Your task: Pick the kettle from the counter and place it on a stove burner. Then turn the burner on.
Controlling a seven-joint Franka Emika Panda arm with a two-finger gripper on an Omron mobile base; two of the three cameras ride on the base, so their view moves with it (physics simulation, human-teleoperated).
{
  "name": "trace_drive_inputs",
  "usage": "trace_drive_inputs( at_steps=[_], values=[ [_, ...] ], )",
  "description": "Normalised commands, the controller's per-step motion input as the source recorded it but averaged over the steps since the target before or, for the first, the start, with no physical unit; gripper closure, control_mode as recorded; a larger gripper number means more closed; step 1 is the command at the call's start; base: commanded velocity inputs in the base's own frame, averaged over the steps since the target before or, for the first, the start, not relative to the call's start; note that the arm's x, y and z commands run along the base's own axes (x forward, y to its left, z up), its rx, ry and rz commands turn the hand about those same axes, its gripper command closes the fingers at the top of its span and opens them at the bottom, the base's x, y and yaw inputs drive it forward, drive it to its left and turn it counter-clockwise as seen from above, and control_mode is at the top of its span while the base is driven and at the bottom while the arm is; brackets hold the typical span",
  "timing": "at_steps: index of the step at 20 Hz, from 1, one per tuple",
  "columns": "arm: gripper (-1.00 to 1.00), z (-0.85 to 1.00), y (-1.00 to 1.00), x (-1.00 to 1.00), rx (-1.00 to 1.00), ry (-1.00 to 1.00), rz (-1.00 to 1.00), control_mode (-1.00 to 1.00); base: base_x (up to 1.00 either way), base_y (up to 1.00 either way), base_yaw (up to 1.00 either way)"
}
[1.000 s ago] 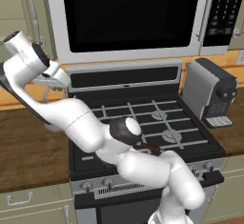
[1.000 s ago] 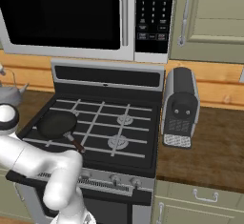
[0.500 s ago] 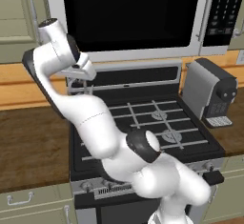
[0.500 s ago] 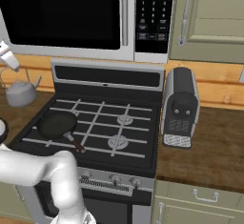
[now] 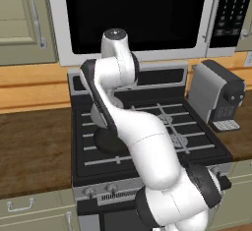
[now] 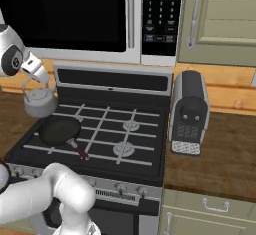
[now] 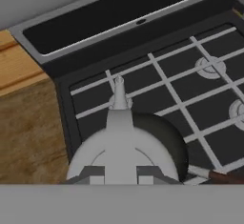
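My gripper is shut on the thin wire handle of the silver-grey kettle, which hangs in the air over the back left part of the stove. In the hand view the kettle sits just under my gripper, spout pointing toward the back of the stove. Two burners lie to the right under light grey grates. The dark wood counter stretches left of the stove.
A black frying pan rests on the front-left burner, partly below the kettle, its handle pointing front-right. A grey coffee machine stands on the counter right of the stove. The microwave hangs above. Stove knobs line the front.
The arm has swung to the right with the kettle, carrying it from above the counter to above the stove's left side. The pan and coffee machine stayed put.
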Motion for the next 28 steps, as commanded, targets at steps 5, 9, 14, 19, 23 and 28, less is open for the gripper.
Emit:
trace_drive_inputs(
  at_steps=[5,9,14,19,23,28],
  values=[
    [1.00,0.01,-0.97,-0.19,0.15,-0.11,0.23,-1.00,0.00,0.00,0.00],
    [1.00,0.13,-0.84,-0.07,0.05,-0.01,0.19,-1.00,0.00,0.00,0.00],
    [1.00,0.18,-0.74,0.00,0.02,0.00,0.18,-1.00,0.00,0.00,0.00],
    [1.00,0.21,-0.61,-0.02,0.00,0.00,0.10,-1.00,0.00,0.00,0.00],
    [1.00,0.08,-0.62,-0.13,0.00,0.00,0.03,-1.00,0.00,0.00,0.00],
    [1.00,0.00,-0.55,-0.08,-0.05,0.00,0.00,-1.00,0.00,0.00,0.00]
  ],
)
